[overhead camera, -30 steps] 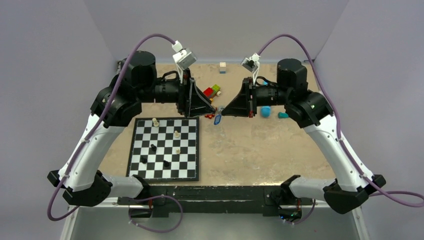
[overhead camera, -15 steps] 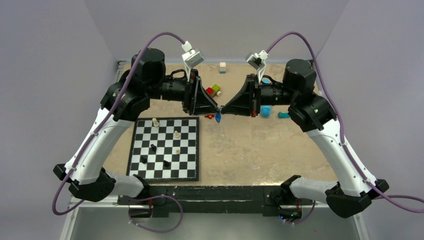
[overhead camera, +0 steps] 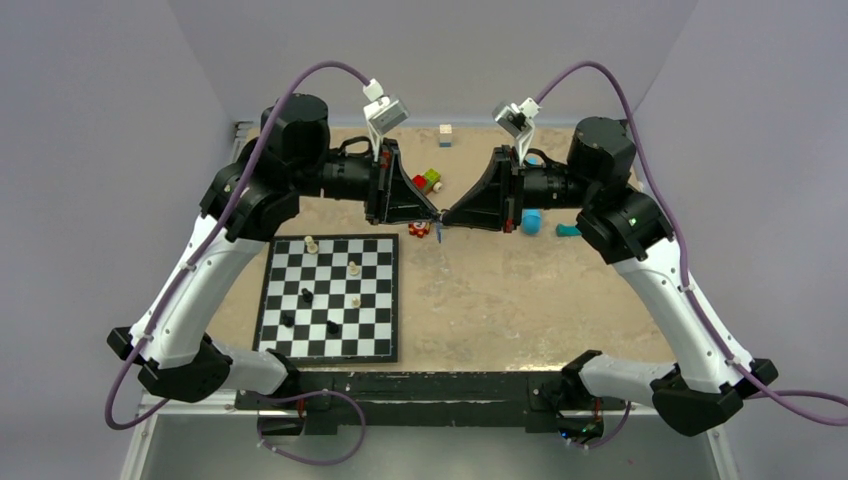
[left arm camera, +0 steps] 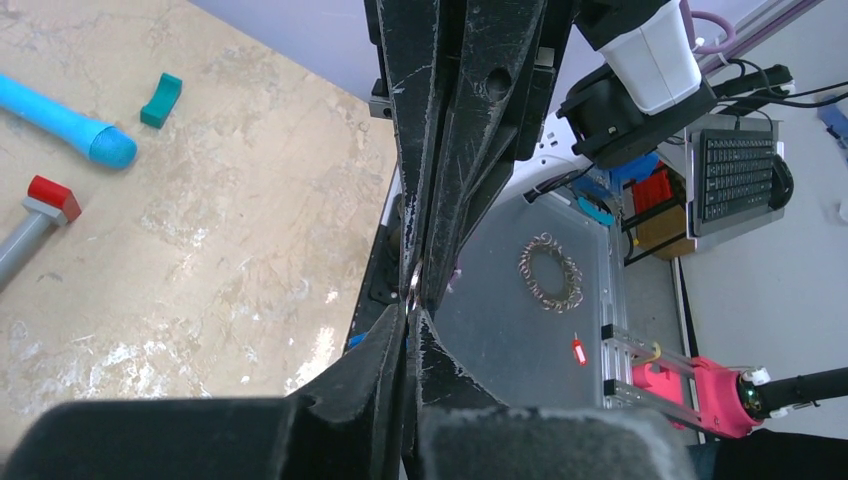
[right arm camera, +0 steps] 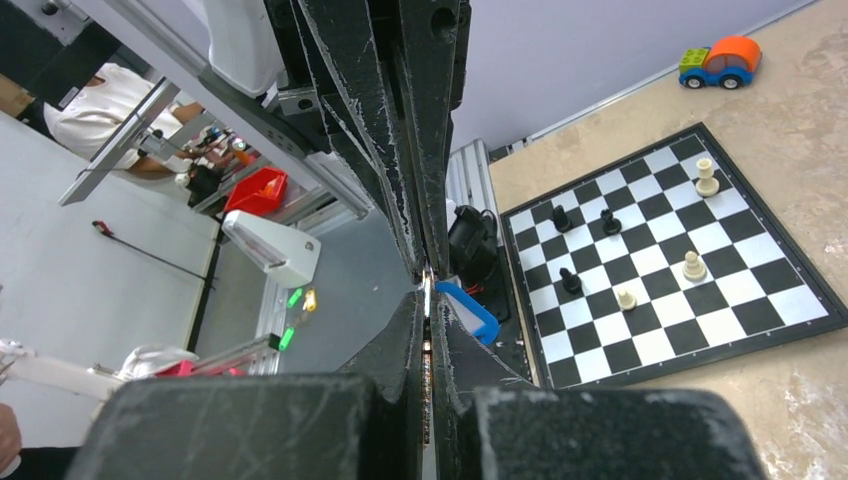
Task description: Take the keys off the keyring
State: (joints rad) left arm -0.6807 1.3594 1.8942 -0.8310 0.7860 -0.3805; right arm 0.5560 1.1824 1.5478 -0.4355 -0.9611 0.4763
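My two grippers meet tip to tip above the table's back middle. My left gripper (overhead camera: 435, 216) is shut on the thin metal ring of the keyring (left arm camera: 413, 284). My right gripper (overhead camera: 446, 217) is shut on a thin silvery key (right arm camera: 427, 282), seen edge on between its fingers. The blue plastic tag (right arm camera: 468, 312) hangs just beside the right fingertips and shows as a small blue sliver under the tips in the top view (overhead camera: 438, 231). In the left wrist view my left gripper (left arm camera: 412, 312) faces the right gripper's fingers (left arm camera: 470, 120). In the right wrist view my right gripper (right arm camera: 428, 298) faces the left gripper's fingers.
A chessboard (overhead camera: 330, 300) with several pieces lies front left. Behind the grippers are coloured toy blocks (overhead camera: 426, 180) and a white cube (overhead camera: 445, 134). A light-blue cylinder (left arm camera: 60, 120), a teal piece (left arm camera: 160, 100) and a grey bar with a red end (left arm camera: 40, 215) lie to the right.
The right arm has risen slightly with the grippers still joined. The blue tag came up with it and now hangs closer under the tips.
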